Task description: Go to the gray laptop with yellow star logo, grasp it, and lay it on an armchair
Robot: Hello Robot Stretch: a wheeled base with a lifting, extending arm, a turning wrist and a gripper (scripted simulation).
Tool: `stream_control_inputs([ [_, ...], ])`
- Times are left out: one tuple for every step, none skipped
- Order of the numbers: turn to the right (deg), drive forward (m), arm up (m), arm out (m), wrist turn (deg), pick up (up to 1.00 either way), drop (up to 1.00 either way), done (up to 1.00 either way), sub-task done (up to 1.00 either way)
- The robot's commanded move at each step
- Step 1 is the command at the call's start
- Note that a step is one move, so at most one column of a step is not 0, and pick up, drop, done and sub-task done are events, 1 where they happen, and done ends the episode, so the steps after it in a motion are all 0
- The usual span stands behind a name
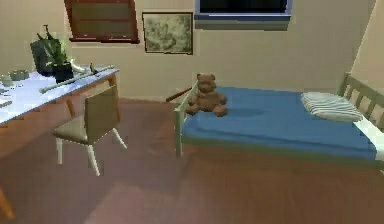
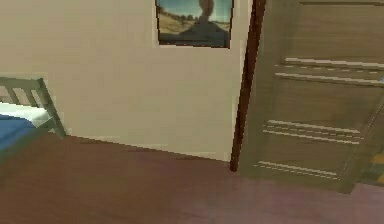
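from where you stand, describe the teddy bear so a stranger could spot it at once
Look to the bed with the blue cover at the forward view's right. At its foot end, nearest the desk chair, sits a teddy bear. It is brown and upright, while the striped pillow at the other end lies flat.

Place: home bedroom
Bed: blue cover, pillow, teddy bear at its corner
Desk: chair beside its edge
Wall: framed picture, wooden door
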Motion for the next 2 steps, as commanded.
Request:
stream_control_inputs([
  [-27.0, 0.00, 0.00, 0.00, 0.0, 0.00, 0.00, 0.00, 0.00],
  [0.0, 0.25, 0.00, 0.00, 0.0, 0.00, 0.00, 0.00, 0.00],
])
